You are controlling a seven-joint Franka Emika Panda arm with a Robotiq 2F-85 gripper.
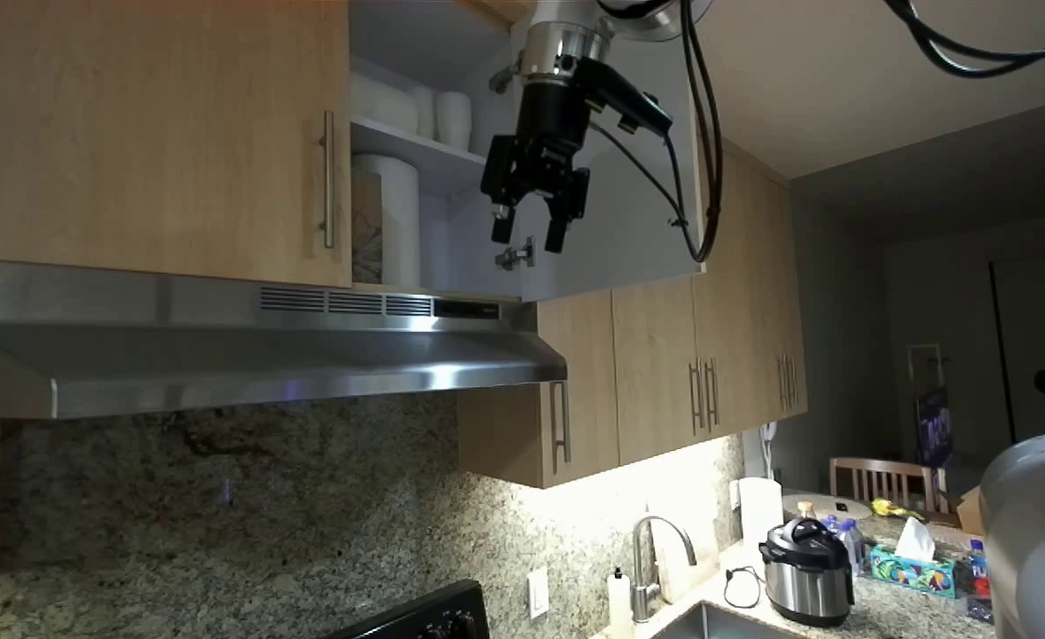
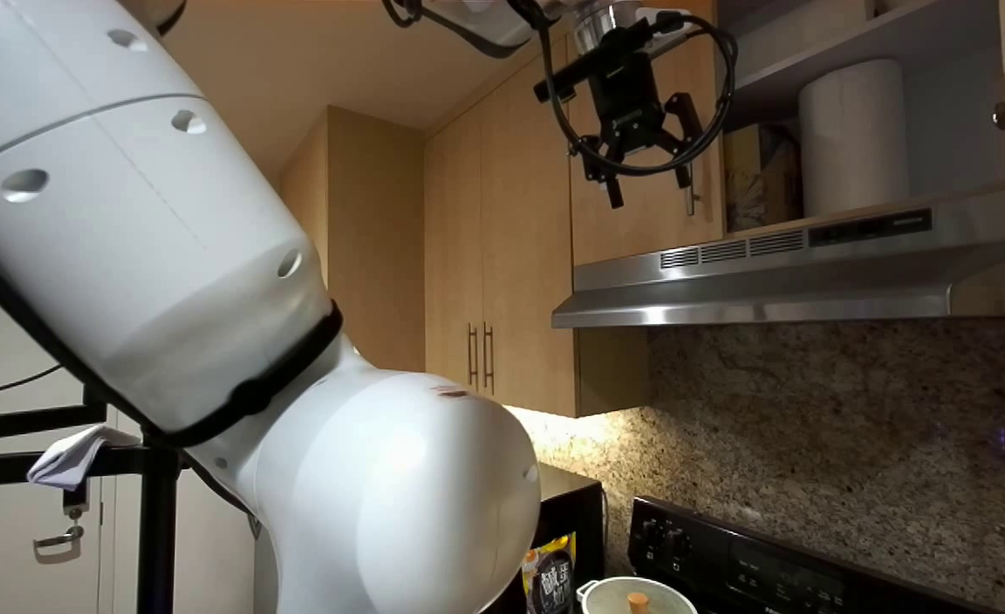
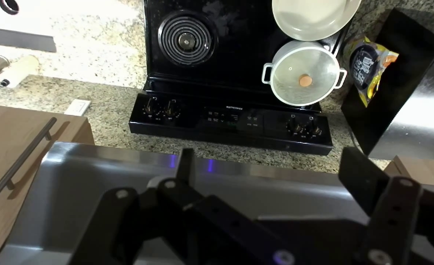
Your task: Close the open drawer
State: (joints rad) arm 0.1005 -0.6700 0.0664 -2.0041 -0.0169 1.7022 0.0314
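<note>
Speckled stone (image 1: 221,506) covers the kitchen wall, with wooden cupboards (image 1: 656,382) up high and a counter (image 1: 917,617) down low. One cupboard (image 1: 434,229), over the shiny hood (image 1: 247,355), has its door (image 1: 616,232) swung wide open, so its pale inner side shows. Next to the gap, a closed door (image 1: 150,133) has a long thin handle (image 1: 328,182). A big white roll (image 1: 401,222) stands at the bottom of the open cupboard, beside a brown pack (image 1: 366,226). More white things (image 1: 454,120) sit on the shelf (image 1: 425,158) above. High up, in both exterior views, hangs the robot's gripper (image 1: 529,232), facing down, with its two jaws wide apart. In an exterior view it blocks part of the open door from sight; how near it is to that door is hard to tell. The robot's fat white arm (image 2: 409,486) fills much of an exterior view. Down in the wrist view is a black stove (image 3: 239,62) with knobs (image 3: 171,108). On it, a white pot (image 3: 301,46) with a clear lid (image 3: 287,79) is just beside a pan (image 3: 312,16). A shiny bag (image 3: 366,70) is next to a big black box (image 3: 390,95). On the counter, a round cooker (image 1: 808,581) stands between the tap (image 1: 640,568) and a bright tissue box (image 1: 913,572).
</note>
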